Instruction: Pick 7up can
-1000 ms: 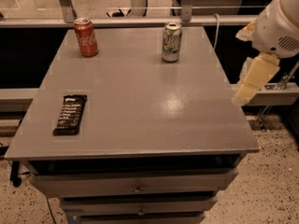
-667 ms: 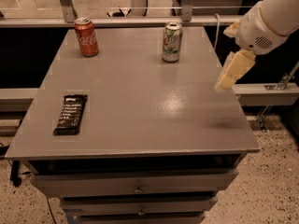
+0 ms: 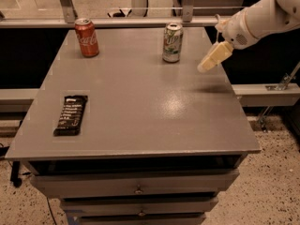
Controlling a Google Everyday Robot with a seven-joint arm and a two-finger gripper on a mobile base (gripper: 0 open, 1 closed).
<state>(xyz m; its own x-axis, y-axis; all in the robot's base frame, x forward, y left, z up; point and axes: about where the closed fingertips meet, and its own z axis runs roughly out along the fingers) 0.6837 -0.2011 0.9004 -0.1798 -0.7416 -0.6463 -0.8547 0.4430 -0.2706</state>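
Since the earlier frames the gripper [image 3: 213, 59] has been carried leftward from beyond the right edge of the table [image 3: 140, 125] to above its far right part; it is open. A dark bar [image 3: 71, 115] is seen at the table's near left, a Coca-Cola can [image 3: 86, 37] at its far left corner, and the 7up can [image 3: 172, 43] upright by its far edge, right of centre. The 7up can is judged light, smooth and easily dented, best taken across its mid-height.
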